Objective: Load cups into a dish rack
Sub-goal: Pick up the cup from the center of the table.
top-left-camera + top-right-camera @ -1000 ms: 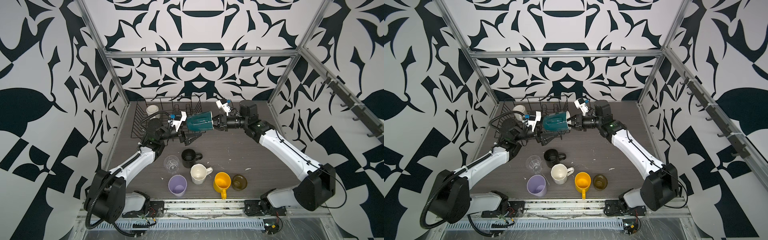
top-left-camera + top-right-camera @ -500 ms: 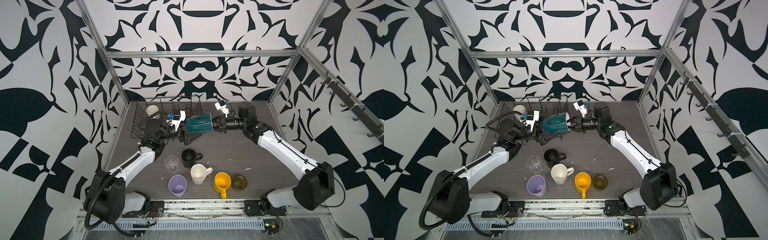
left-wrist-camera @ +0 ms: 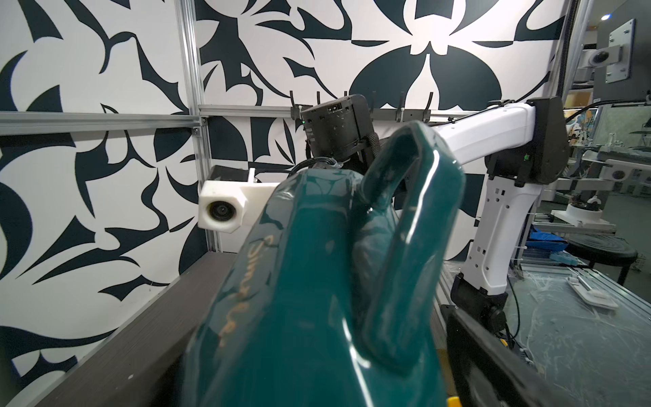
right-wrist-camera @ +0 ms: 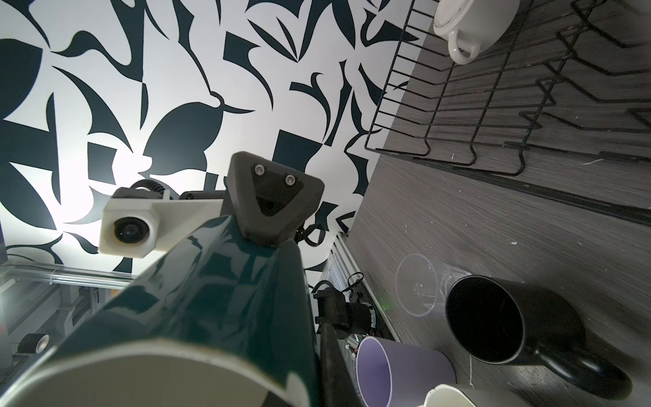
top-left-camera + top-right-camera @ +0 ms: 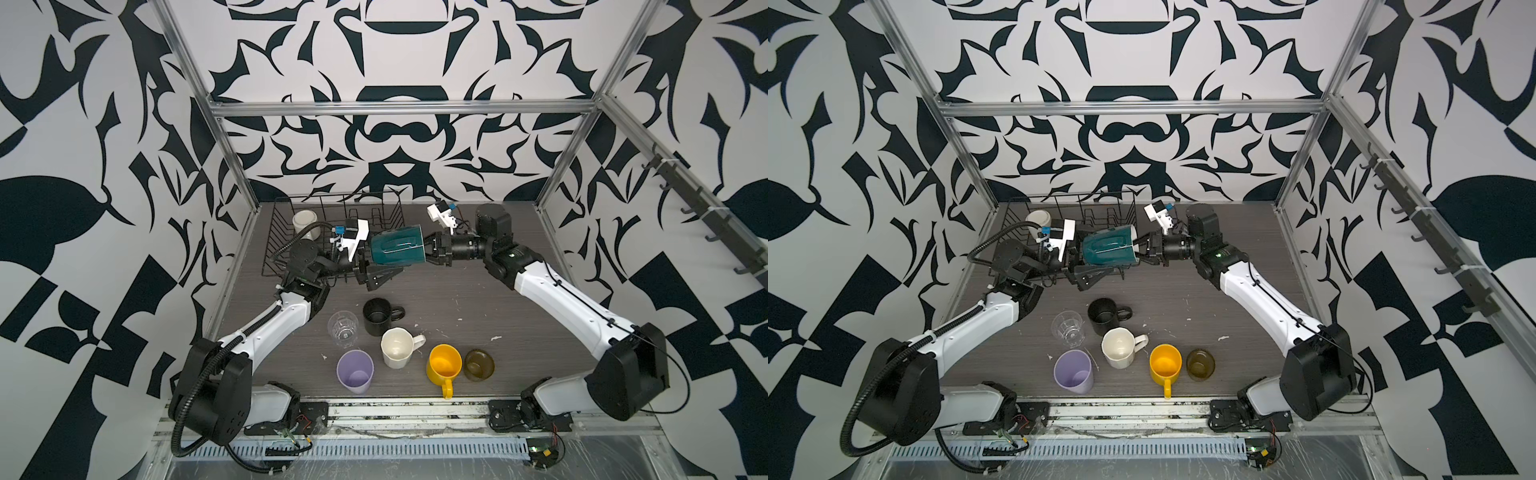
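Observation:
A teal mug (image 5: 397, 249) hangs on its side in the air in front of the black wire dish rack (image 5: 276, 232). My right gripper (image 5: 429, 250) is shut on the mug's rim. My left gripper (image 5: 368, 259) is open, with the mug's base end between its fingers (image 4: 271, 201). The left wrist view is filled by the teal mug (image 3: 317, 299), handle up. A white mug (image 5: 305, 220) stands in the rack's far left corner. On the table stand a black mug (image 5: 376, 318), a clear glass (image 5: 343, 328), a cream mug (image 5: 397, 353), a lilac tumbler (image 5: 355, 372), a yellow mug (image 5: 444, 365) and an olive glass (image 5: 479, 365).
The rack's upright prongs (image 5: 382, 216) stand just behind the held mug. Metal frame posts (image 5: 232, 166) and patterned walls close in the dark wood table (image 5: 478, 299). The loose cups cluster near the front edge between the two arm bases.
The right arm has carried the teal mug very slightly to the left, toward the left gripper. Neither gripper has changed its state.

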